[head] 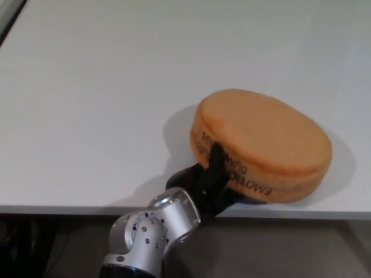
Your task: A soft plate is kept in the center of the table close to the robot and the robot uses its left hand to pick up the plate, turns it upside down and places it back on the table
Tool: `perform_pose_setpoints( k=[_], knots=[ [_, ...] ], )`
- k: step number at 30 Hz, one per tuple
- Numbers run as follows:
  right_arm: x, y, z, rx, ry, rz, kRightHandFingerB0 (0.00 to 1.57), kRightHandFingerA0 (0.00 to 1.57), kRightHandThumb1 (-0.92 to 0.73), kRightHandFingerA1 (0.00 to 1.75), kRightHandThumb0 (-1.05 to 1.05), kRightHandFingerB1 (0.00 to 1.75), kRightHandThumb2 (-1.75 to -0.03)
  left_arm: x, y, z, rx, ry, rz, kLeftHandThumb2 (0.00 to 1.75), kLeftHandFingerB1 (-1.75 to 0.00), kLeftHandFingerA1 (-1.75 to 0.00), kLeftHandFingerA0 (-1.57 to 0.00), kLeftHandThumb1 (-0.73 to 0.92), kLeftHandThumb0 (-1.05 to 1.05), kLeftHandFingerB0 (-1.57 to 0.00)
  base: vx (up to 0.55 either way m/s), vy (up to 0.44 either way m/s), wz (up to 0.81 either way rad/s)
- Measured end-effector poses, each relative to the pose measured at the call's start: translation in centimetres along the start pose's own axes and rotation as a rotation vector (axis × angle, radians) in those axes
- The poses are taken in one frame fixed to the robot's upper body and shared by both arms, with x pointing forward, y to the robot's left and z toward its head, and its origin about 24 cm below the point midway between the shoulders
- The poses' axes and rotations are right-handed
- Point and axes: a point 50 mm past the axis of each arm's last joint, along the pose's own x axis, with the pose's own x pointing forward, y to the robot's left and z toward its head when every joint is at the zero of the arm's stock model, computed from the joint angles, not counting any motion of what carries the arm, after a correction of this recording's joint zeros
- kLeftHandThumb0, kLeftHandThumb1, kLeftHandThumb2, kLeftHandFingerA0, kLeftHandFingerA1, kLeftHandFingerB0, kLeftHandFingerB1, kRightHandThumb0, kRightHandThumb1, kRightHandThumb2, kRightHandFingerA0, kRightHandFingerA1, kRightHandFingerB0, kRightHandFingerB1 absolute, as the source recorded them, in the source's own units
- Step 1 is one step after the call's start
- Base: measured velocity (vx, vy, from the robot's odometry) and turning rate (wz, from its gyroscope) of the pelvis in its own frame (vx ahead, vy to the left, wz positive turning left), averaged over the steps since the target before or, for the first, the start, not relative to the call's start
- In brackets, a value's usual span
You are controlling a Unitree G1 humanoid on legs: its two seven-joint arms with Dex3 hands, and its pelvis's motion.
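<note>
The soft orange plate is a thick round foam disc with black lettering on its rim. It lies flat side up near the table's front edge, right of centre, with a dark shadow under its near rim. My left hand comes up from below the front edge and is shut on the plate's near left rim, one black finger pressing over the side wall. The other finger is hidden under the plate. My right hand does not show.
The white table stretches back and to both sides. Its front edge runs just below the plate. A dark floor strip lies beneath it, and my silver left wrist hangs past the edge.
</note>
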Motion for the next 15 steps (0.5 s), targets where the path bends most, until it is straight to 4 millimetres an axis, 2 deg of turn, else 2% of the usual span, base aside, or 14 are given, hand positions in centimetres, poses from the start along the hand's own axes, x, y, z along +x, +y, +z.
perform_pose_setpoints(
  k=[5,6,9,10,13,14,15],
  knots=[
    [-0.05,0.00,-0.02,0.000,0.002,-0.001,0.27,0.44,-0.88,0.41,-0.73,0.31,-0.67,-0.17,-0.44,0.22,0.006,-0.015,-0.055,0.66,0.00,0.00,0.00,0.89,-1.01,0.00,0.00,0.000,0.00],
    [-0.05,0.00,-0.02,0.000,0.002,-0.001,0.27,0.44,-0.88,0.41,-0.73,0.31,-0.67,-0.18,-0.46,0.24,0.006,-0.016,-0.059,1.14,-0.03,-0.09,0.00,0.71,-1.05,0.00,0.00,0.000,0.00],
    [0.00,0.00,0.00,0.000,0.000,-0.001,0.28,0.44,-0.87,0.42,-0.74,0.31,-0.67,-0.21,-0.54,0.30,0.008,-0.020,-0.072,1.14,-0.02,-0.09,0.00,0.70,-1.05,0.00,0.00,0.000,0.00],
    [0.00,0.00,0.01,0.000,0.000,-0.001,0.28,0.44,-0.87,0.42,-0.74,0.31,-0.67,-0.22,-0.55,0.31,0.008,-0.020,-0.075,0.68,0.00,0.00,0.00,0.87,-1.01,0.00,0.00,0.000,0.00],
    [-0.01,0.00,0.00,0.000,0.000,-0.001,0.29,0.45,-0.87,0.41,-0.75,0.31,-0.67,-0.26,-0.59,0.38,0.007,-0.024,-0.087,0.67,0.00,0.00,0.00,0.89,-1.00,0.00,0.00,0.000,0.00],
    [0.01,0.00,0.01,0.000,0.000,-0.001,0.28,0.44,-0.88,0.41,-0.75,0.31,-0.67,-0.29,-0.61,0.43,0.007,-0.026,-0.091,1.14,-0.04,-0.10,0.00,0.72,-1.05,0.00,0.00,0.000,0.00],
    [0.03,-0.01,0.02,0.000,0.000,-0.001,0.28,0.44,-0.88,0.41,-0.75,0.31,-0.67,-0.31,-0.63,0.47,0.007,-0.028,-0.094,1.14,-0.04,-0.10,0.00,0.72,-1.05,0.00,0.00,0.000,0.00]
  ],
)
